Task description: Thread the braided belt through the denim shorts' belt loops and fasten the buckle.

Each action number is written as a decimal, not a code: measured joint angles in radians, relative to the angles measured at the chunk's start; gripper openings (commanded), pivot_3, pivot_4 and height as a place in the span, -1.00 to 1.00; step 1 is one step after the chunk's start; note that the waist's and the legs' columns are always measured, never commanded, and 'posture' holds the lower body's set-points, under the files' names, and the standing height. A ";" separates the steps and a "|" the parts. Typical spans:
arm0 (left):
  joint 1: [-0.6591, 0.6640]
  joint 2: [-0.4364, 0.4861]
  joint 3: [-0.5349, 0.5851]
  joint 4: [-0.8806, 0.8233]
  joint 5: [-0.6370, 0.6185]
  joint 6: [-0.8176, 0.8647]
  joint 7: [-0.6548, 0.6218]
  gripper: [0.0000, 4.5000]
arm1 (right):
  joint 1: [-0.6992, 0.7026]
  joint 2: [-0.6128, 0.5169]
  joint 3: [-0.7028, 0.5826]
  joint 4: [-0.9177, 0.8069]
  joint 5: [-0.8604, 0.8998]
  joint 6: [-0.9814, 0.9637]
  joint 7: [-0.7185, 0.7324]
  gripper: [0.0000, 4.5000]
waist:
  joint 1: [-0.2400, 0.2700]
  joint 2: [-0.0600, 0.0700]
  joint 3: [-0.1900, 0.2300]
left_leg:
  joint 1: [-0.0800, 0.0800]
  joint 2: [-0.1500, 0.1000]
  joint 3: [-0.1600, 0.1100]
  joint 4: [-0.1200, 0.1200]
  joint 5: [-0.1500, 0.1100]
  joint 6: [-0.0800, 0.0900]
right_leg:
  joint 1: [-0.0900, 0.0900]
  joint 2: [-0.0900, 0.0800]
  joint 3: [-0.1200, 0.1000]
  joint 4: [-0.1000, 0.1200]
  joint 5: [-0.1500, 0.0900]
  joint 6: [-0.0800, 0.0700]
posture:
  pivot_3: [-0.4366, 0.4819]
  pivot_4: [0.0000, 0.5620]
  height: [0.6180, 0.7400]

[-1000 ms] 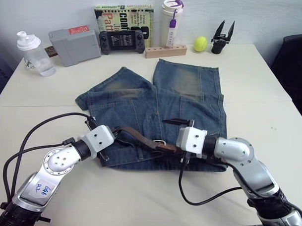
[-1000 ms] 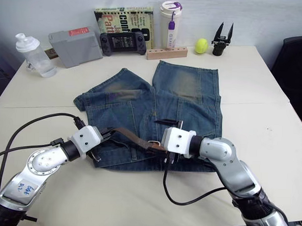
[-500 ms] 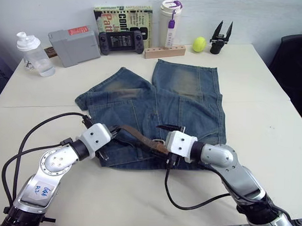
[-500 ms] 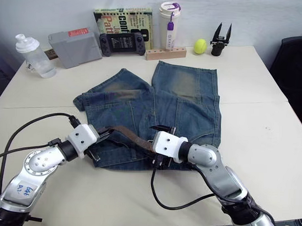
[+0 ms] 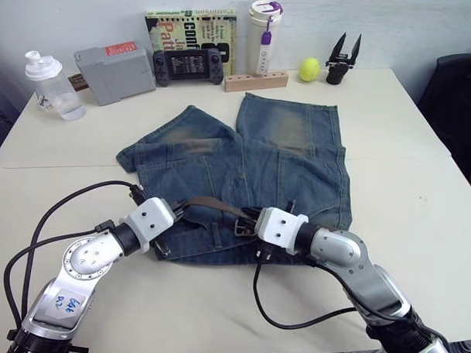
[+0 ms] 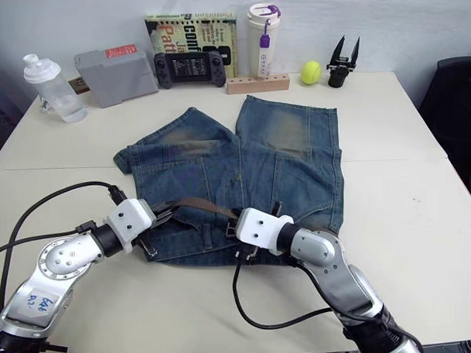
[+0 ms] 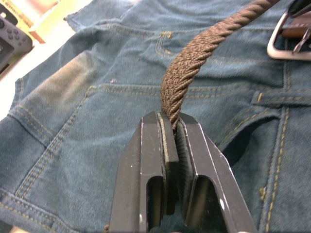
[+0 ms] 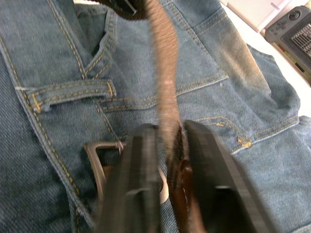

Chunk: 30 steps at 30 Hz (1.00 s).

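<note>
Cream table (image 5: 420, 198): one pair of blue denim shorts (image 5: 251, 165), one brown braided belt (image 5: 211, 206) raised over its waistband, two grippers, left gripper (image 7: 171, 138) and right gripper (image 8: 167, 145), both clamping the belt; one silver buckle (image 8: 99, 160) beside the right.

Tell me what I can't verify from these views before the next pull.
- Buckle pin: right wrist view, the right gripper's fingers cover it.
- Braided belt tip: head views, hidden behind the right gripper.
- Belt loops threaded so far: head views, too small; both arms cover the denim shorts' waistband.
</note>
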 measured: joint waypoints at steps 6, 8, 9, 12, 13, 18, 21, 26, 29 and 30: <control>0.031 -0.035 0.053 -0.012 -0.032 -0.016 -0.006 -0.22 | -0.001 -0.001 0.018 0.023 -0.077 -0.074 -0.036 -1.00 | -0.003 0.000 0.000 | 0.000 0.000 0.001 0.001 0.000 0.000 | 0.000 0.000 0.001 0.001 0.000 0.000 | -0.05 -0.47 0.48; 0.056 -0.048 0.120 -0.034 -0.123 0.037 -0.026 0.11 | -0.035 -0.001 0.022 0.075 -0.151 -0.158 -0.081 -1.00 | -0.004 -0.001 0.000 | 0.001 0.000 0.001 0.001 0.000 0.000 | 0.000 0.001 0.001 0.002 0.000 0.000 | -0.05 -0.47 0.48; 0.066 -0.048 0.153 -0.059 -0.176 0.079 -0.038 0.11 | -0.052 -0.002 0.023 0.095 -0.183 -0.199 -0.101 -1.00 | -0.002 -0.001 0.000 | 0.001 0.000 0.001 0.001 0.000 0.000 | 0.000 0.001 0.001 0.002 0.000 0.000 | -0.05 -0.47 0.48; 0.110 -0.043 0.268 -0.130 -0.412 0.216 -0.086 0.11 | -0.076 0.006 0.035 0.147 -0.248 -0.291 -0.148 -1.00 | -0.005 -0.002 -0.001 | 0.001 0.001 0.002 0.002 0.000 0.000 | 0.000 0.001 0.002 0.003 0.000 0.000 | -0.05 -0.47 0.48; 0.115 -0.041 0.293 -0.140 -0.460 0.243 -0.091 0.11 | -0.079 0.008 0.039 0.158 -0.257 -0.305 -0.154 -1.00 | -0.004 -0.002 -0.001 | 0.001 0.001 0.002 0.002 0.000 0.000 | 0.000 0.001 0.002 0.003 0.000 0.000 | -0.05 -0.47 0.48; 0.175 0.008 0.457 -0.187 -0.825 0.408 -0.117 0.11 | -0.087 0.024 0.061 0.203 -0.301 -0.360 -0.171 -1.00 | -0.004 -0.002 -0.001 | 0.001 0.001 0.002 0.003 0.000 0.000 | 0.000 0.001 0.004 0.004 0.000 -0.001 | -0.05 -0.47 0.48; 0.208 0.017 0.504 -0.212 -1.037 0.467 -0.107 0.11 | -0.091 0.036 0.066 0.221 -0.316 -0.376 -0.173 -1.00 | -0.005 -0.002 -0.001 | 0.001 0.001 0.002 0.004 0.000 0.000 | 0.000 0.001 0.004 0.004 0.000 -0.001 | -0.05 -0.47 0.48; 0.283 -0.059 0.389 -0.289 -1.416 0.512 0.056 0.11 | -0.116 0.081 0.095 0.238 -0.361 -0.399 -0.187 -1.00 | -0.001 -0.002 -0.002 | 0.003 0.000 0.004 0.005 -0.001 0.000 | 0.001 0.002 0.007 0.006 0.000 -0.001 | -0.05 -0.47 0.48; 0.198 -0.175 0.241 -0.188 -1.600 0.467 0.434 0.11 | -0.134 0.099 0.097 0.251 -0.408 -0.439 -0.222 -1.00 | 0.000 -0.005 -0.004 | 0.007 0.000 0.005 0.007 -0.001 -0.001 | 0.002 0.003 0.009 0.009 -0.001 -0.001 | -0.05 -0.47 0.48; 0.180 -0.206 0.217 -0.167 -1.644 0.442 0.511 0.11 | -0.136 0.101 0.097 0.256 -0.421 -0.449 -0.232 -1.00 | 0.000 -0.006 -0.004 | 0.007 0.001 0.005 0.007 -0.001 -0.001 | 0.002 0.003 0.009 0.009 -0.001 -0.001 | -0.05 -0.47 0.48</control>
